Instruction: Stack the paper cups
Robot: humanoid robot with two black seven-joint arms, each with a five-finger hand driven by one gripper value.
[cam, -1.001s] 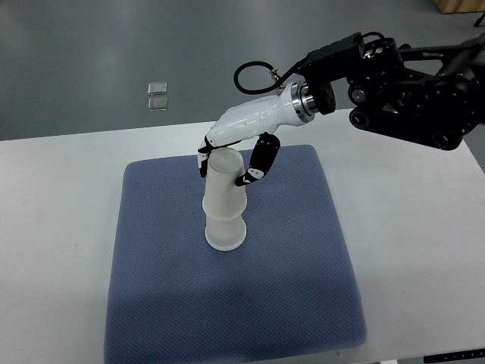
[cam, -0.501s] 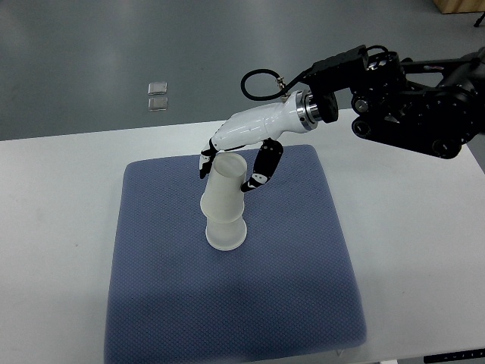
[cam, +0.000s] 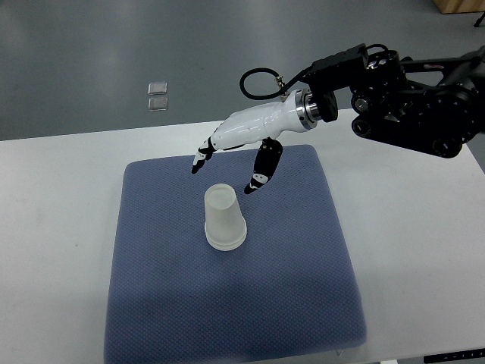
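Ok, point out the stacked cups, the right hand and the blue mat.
stacked paper cups (cam: 224, 221), top view, side wall.
right hand (cam: 241, 134), top view, white back of hand.
blue mat (cam: 227, 303), top view, bare near part.

1. The black arm (cam: 424, 98) is cut off by the right edge.
2. The blue mat (cam: 235, 303) is clipped at the bottom edge.
3. How many cups (cam: 224, 218) are nested cannot be told.
4. The two small clear pieces (cam: 158, 95) on the floor are too small to identify.

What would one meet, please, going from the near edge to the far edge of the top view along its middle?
Blue-grey textured mat → stack of upside-down translucent white paper cups → white right robot hand, open above the mat → white table → grey floor.
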